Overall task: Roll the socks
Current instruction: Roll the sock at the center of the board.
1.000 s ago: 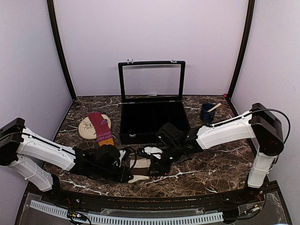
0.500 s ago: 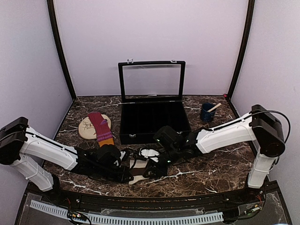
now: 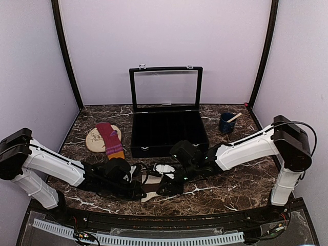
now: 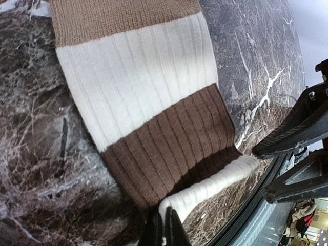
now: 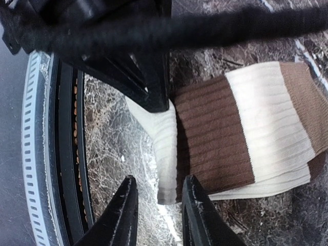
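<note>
The cream and brown striped sock (image 4: 143, 102) is soft, ribbed knitted cloth with a matt look. The dark brown table (image 4: 36, 154) with white veins looks like polished marble, smooth and slightly glossy. The fingers (image 5: 125, 215) of the right gripper (image 5: 160, 179) are matt black plastic.

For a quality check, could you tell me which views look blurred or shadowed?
Top external: sharp and evenly lit. Left wrist: the striped sock shows crisp ribbing, with dark shadow under its lifted edge. Right wrist: a blurred black cable crosses the top.
</note>
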`<state>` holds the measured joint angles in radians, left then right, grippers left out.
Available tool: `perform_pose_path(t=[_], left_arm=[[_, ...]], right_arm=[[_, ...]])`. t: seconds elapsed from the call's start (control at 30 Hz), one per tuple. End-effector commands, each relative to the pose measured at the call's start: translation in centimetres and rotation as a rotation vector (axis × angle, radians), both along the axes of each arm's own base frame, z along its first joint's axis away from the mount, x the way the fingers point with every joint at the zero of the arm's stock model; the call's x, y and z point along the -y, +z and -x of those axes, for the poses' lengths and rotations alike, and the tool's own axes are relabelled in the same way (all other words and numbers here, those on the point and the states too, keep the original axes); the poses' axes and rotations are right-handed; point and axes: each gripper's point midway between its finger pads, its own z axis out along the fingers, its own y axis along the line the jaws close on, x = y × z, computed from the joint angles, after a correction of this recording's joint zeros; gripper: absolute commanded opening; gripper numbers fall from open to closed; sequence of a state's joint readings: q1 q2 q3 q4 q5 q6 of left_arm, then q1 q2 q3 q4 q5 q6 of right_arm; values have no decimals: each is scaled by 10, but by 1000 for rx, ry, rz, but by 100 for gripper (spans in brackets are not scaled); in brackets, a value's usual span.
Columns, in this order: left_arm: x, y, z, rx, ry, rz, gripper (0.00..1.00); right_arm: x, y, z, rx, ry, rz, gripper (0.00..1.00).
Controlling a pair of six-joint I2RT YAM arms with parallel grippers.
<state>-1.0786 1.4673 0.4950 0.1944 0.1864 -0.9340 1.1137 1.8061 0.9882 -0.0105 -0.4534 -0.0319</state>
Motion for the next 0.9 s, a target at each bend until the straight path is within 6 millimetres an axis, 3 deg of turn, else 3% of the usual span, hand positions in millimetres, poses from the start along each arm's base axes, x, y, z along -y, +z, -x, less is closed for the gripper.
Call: perform_pose_path(t=[0.0, 0.87], left_arm=[[-9, -11, 6, -45, 11, -12, 0], [-5, -17, 7, -95, -22, 11, 0]], right_arm=[[-5, 1, 6, -16, 11, -41, 27], [-1, -24, 6, -42, 2, -25, 25]])
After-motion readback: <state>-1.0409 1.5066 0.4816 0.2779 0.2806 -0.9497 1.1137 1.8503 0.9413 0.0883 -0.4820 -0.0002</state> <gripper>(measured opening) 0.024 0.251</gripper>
